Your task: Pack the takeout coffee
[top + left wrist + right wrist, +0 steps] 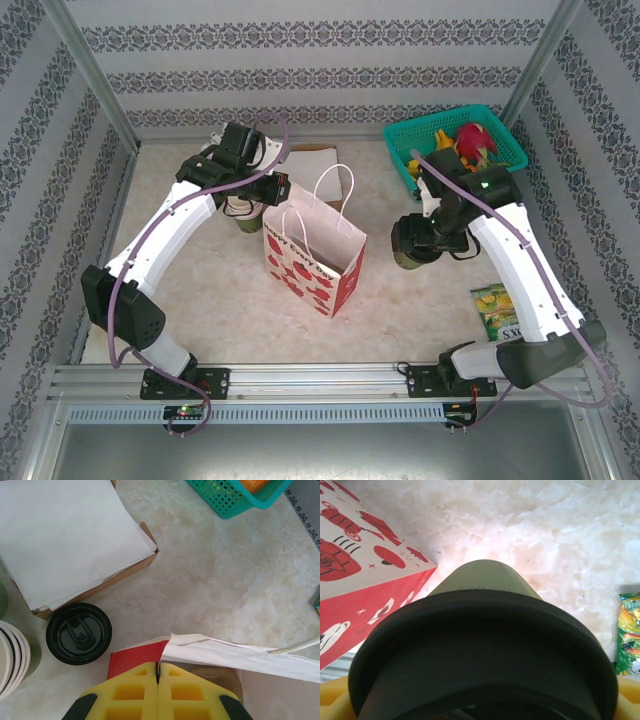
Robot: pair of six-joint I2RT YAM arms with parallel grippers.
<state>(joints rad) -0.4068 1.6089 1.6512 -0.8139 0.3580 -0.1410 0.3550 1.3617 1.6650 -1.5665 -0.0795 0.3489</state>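
The right tool (414, 242) grasps the takeout coffee (480, 580), a green cup with a black lid, at 3 o'clock from the red-flowered paper bag (312, 262) on the counter (220, 290). The left tool (158, 690) is clenched on the bag's rim at 11 o'clock.

You have the red-flowered white paper bag (315, 255) standing mid-frame on the pale marbled desk (220, 300), with its rim pinched in the left tool (158, 680). To its right, the green paper cup with a black plastic lid (405, 258) sits between the right tool's (412, 248) fingers. The teal plastic basket (455, 140) lies at the upper right. The brown cardboard box (127, 572) lies behind the bag.
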